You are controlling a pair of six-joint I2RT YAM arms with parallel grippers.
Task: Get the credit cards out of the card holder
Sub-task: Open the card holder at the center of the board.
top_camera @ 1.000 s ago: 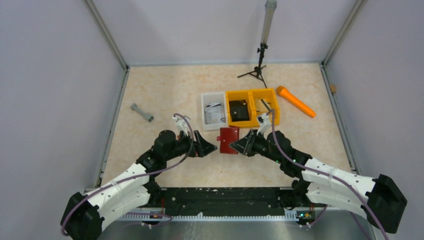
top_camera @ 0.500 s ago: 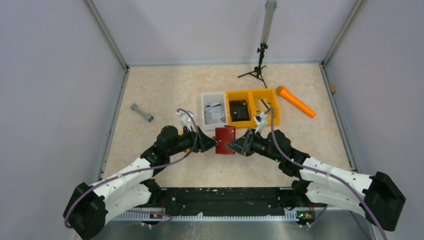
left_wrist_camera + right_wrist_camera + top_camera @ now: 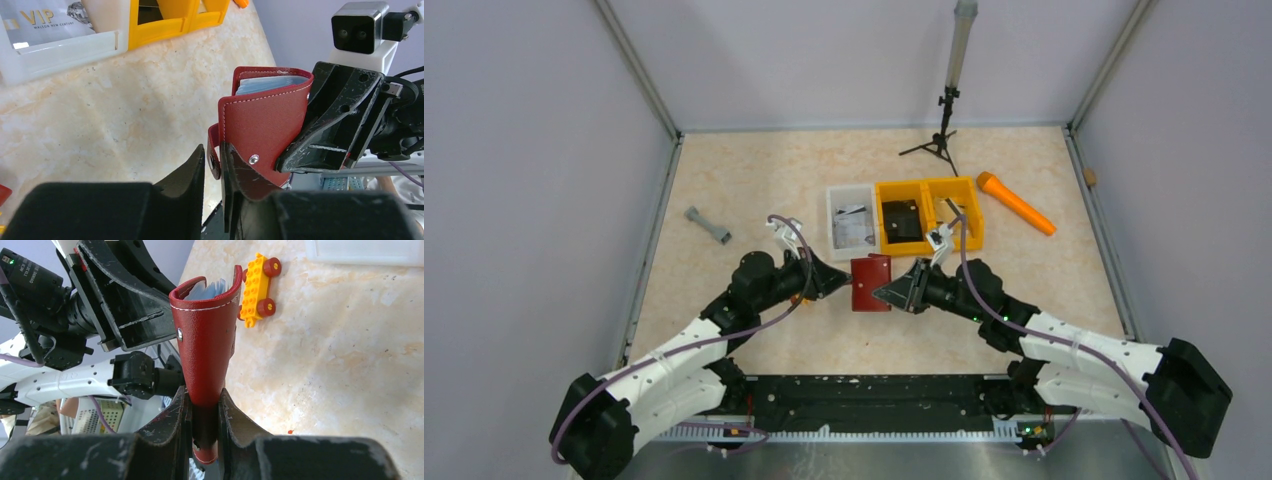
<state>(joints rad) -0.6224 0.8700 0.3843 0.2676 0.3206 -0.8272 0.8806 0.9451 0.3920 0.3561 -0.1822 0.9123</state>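
Observation:
The dark red card holder (image 3: 871, 283) hangs above the table between both arms. My right gripper (image 3: 894, 290) is shut on its folded edge, and the right wrist view shows the holder (image 3: 207, 340) standing up out of that gripper (image 3: 204, 395). My left gripper (image 3: 842, 282) has its fingers drawn in around the short strap tab with the snap. In the left wrist view the tab sits in that gripper (image 3: 212, 150), against the right finger. Pale credit cards (image 3: 270, 84) peek out of the holder's open top (image 3: 210, 289).
A white bin (image 3: 852, 228) with a printed card and two yellow bins (image 3: 929, 212) stand just behind the grippers. An orange tool (image 3: 1016, 203), a small tripod (image 3: 941, 130) and a grey part (image 3: 708, 225) lie further off. A yellow-and-red toy block (image 3: 258, 289) lies under the left arm.
My left gripper shifted slightly beside the holder and drew its wide-open jaws in around the strap tab. The right gripper carried the holder slightly left and kept its grip.

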